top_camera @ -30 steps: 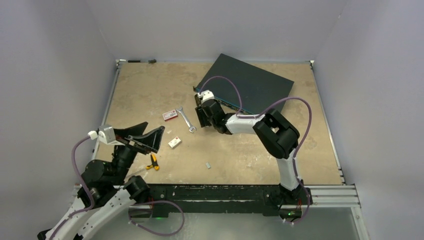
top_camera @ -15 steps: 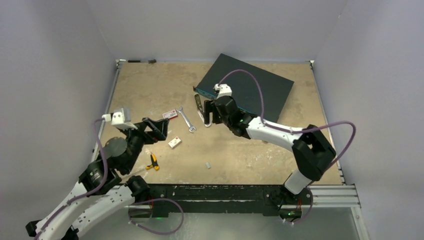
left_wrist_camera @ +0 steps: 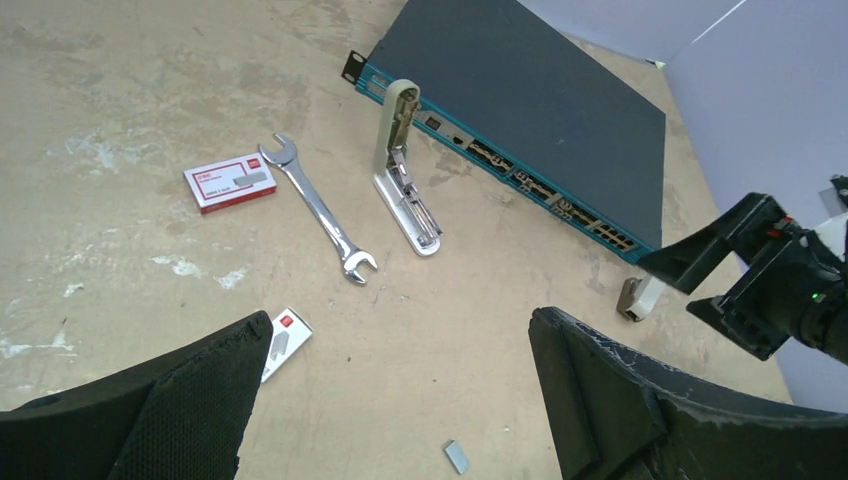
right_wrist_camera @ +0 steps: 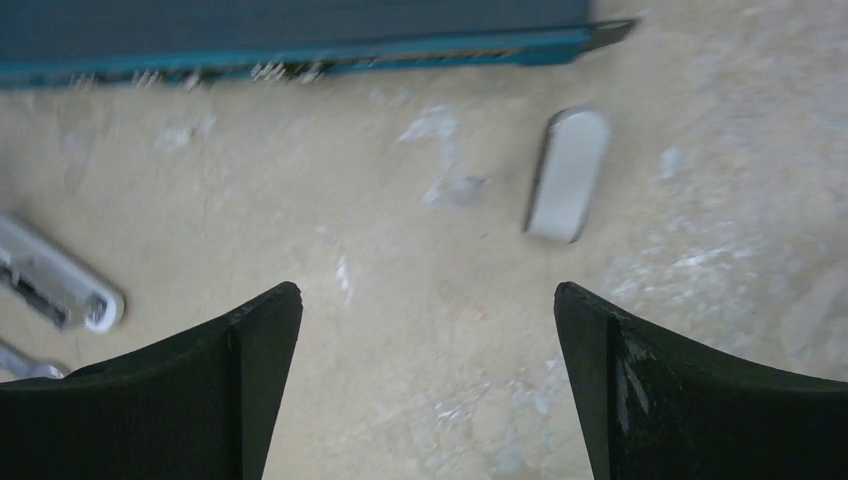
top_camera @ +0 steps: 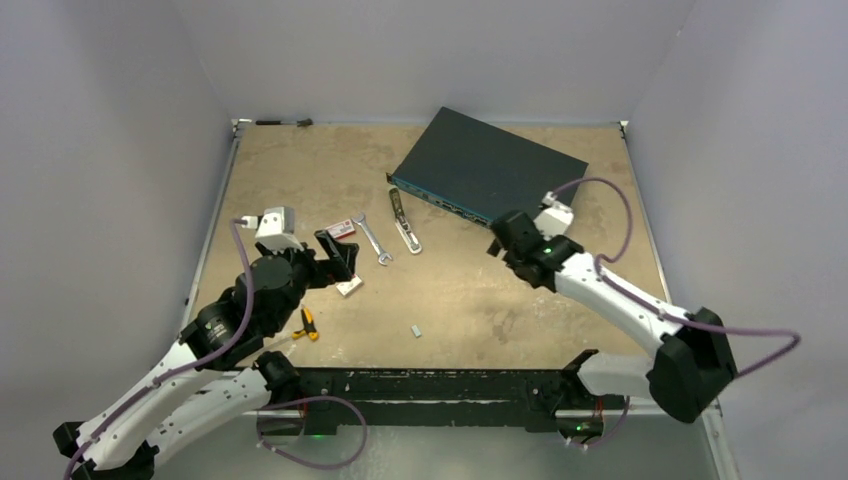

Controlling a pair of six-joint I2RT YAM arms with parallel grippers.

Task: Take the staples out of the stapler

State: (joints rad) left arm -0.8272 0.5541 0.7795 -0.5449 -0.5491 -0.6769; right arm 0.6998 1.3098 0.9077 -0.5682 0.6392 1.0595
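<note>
— As you looked across from the left, how did your left hand [top_camera: 340,260] stand?
— It was spread wide, with nothing between its fingers [left_wrist_camera: 170,410]. It hung above the table [top_camera: 470,300], and a small white box [top_camera: 349,286] showed just beside one fingertip. Yellow-handled pliers [top_camera: 306,325] lay nearer my base.
— And further along?
— A red-and-white staple box [left_wrist_camera: 230,182] lay flat. The silver wrench [left_wrist_camera: 320,210] lay just beside it, not touching it. Right of the wrench was the stapler [left_wrist_camera: 410,210]. It sat on the table between the wrench and the front edge of the dark teal switch [left_wrist_camera: 540,100], touching neither as far as I could tell. Its pale cover was swung up off the base, so the metal channel showed. Whether staples sat in that channel I could not tell.
— Was either hand on it?
— No, both were well apart from it. A small grey scrap [left_wrist_camera: 456,457] lay alone on the table, nearer me.
— Your right hand [top_camera: 498,240]?
— It was spread just as wide and held nothing. It hovered by the right end of the switch's front edge, right of the stapler. Through its own camera I saw a little pale rounded piece [right_wrist_camera: 568,172] on the table ahead of its fingers [right_wrist_camera: 700,400]. The end of the stapler's base showed at the far left edge.
</note>
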